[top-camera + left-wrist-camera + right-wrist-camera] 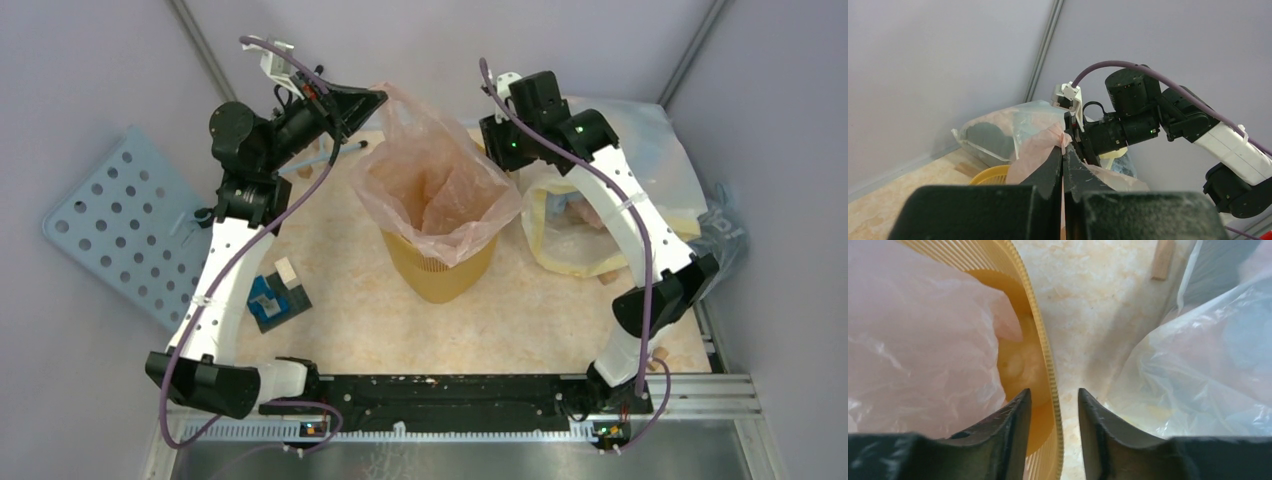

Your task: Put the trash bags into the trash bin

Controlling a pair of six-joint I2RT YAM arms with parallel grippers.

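Note:
The yellow-orange trash bin [440,272] stands mid-table, and the pale pink trash bag [437,187] sits in it with its mouth spread wide above the rim. My left gripper [374,98] is at the bag's far-left edge. In the left wrist view it [1064,150] is shut on a pinch of pink film [1040,150]. My right gripper [492,138] hangs at the bag's right side. In the right wrist view it [1054,396] is open and empty over the ribbed bin rim [1040,335], with the pink bag [918,340] to its left.
A large whitish-yellow sack [600,215] lies right of the bin, with a grey-blue bag [727,235] beyond it. A pale blue perforated board [115,225] leans at the left. A small blue and dark block [278,297] sits near the left arm. A wooden piece [1163,260] lies on the table.

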